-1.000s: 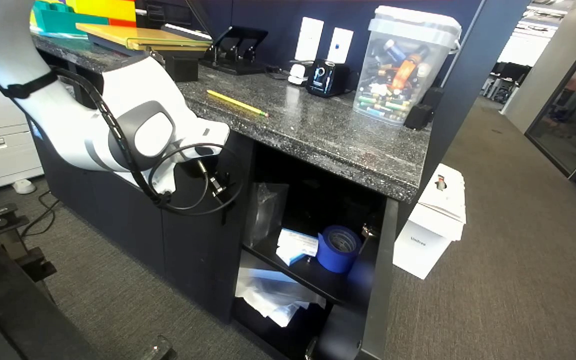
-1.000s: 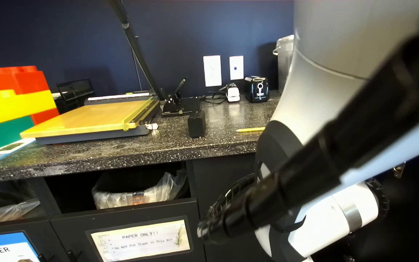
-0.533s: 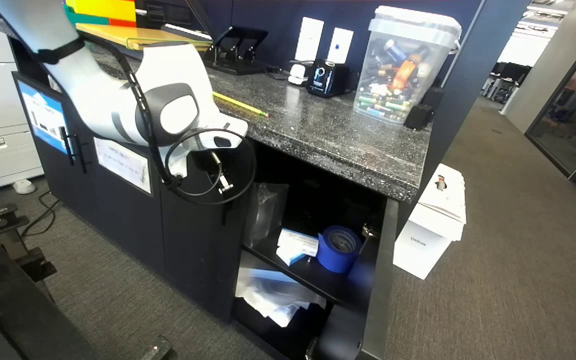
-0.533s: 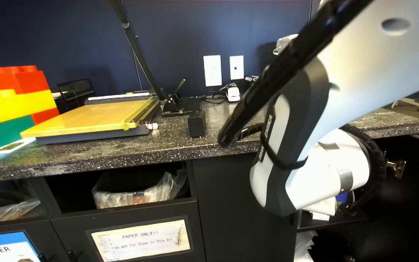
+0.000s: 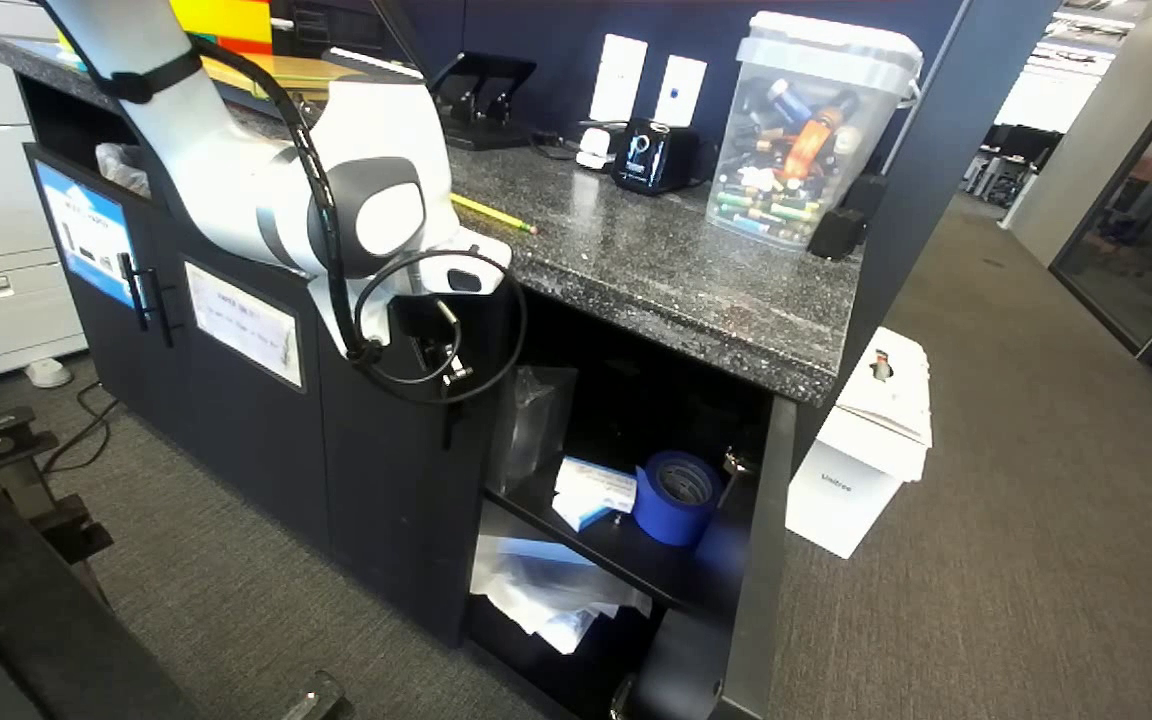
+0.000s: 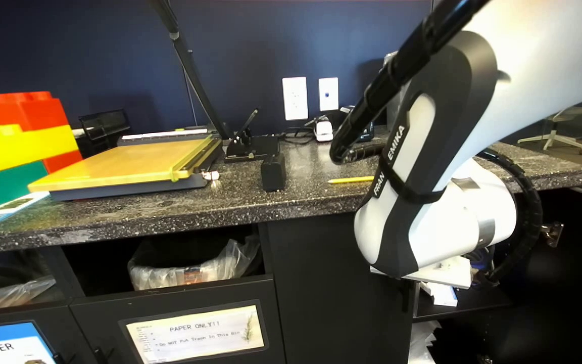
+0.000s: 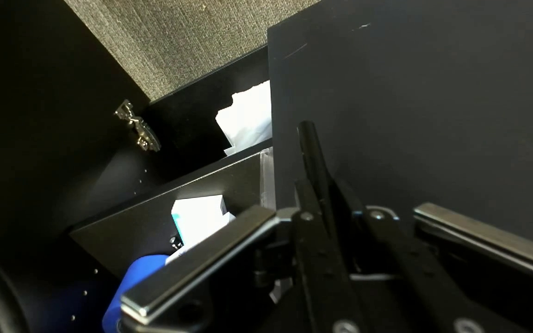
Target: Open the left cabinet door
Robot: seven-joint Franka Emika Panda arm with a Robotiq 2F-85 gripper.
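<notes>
"EMIKA" arm, claw tight on left cabinet door handle, "PAPER ONLY!!" sign nearby

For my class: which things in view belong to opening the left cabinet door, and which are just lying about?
Belongs to the job:
plain flat matte-black cabinet door
its slim black bar handle
black-and-silver metal gripper

Just lying about:
slim yellow pencil
round blue tape roll
tall clear plastic tub
flat yellow-topped paper cutter
stacked multicoloured plastic bricks
</notes>
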